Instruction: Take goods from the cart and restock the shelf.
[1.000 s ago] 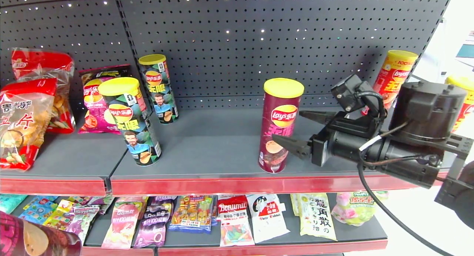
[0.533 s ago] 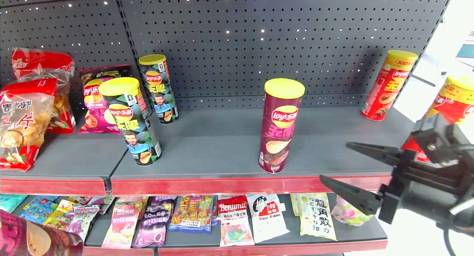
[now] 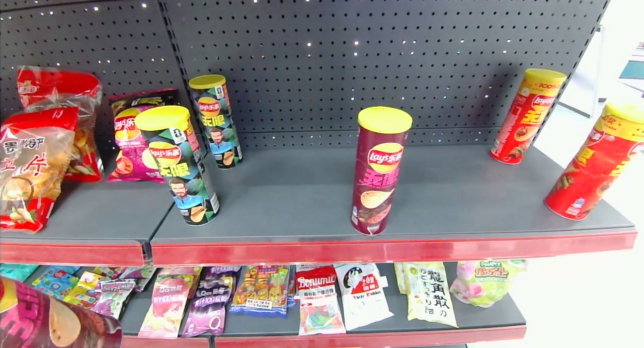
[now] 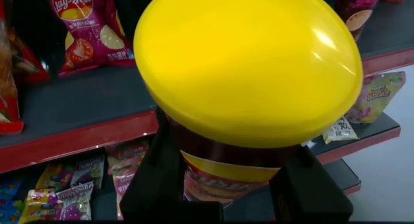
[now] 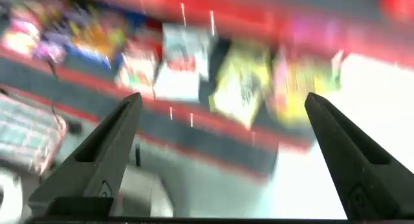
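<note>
My left gripper [image 4: 229,188] is shut on a maroon chip can [image 4: 246,68]; its yellow lid faces the left wrist camera and black fingers [image 4: 162,179] flank its body. The same can pokes into the lower left corner of the head view [image 3: 45,323], below the shelf's front edge. Another maroon can with a yellow lid [image 3: 380,169] stands upright near the front of the upper shelf [image 3: 302,197]. My right gripper [image 5: 223,153] is open and holds nothing, with blurred snack bags of the lower shelf [image 5: 246,81] beyond it.
Two dark cans [image 3: 176,164] [image 3: 215,119] and several snack bags [image 3: 35,152] fill the shelf's left. Two red cans [image 3: 528,116] [image 3: 593,162] stand at its right end. Bare shelf lies on both sides of the maroon can. Candy bags [image 3: 317,297] line the lower shelf.
My open right gripper has drawn back from the standing maroon can, dropping down and to the right out of the head view. The held can at lower left has shifted slightly.
</note>
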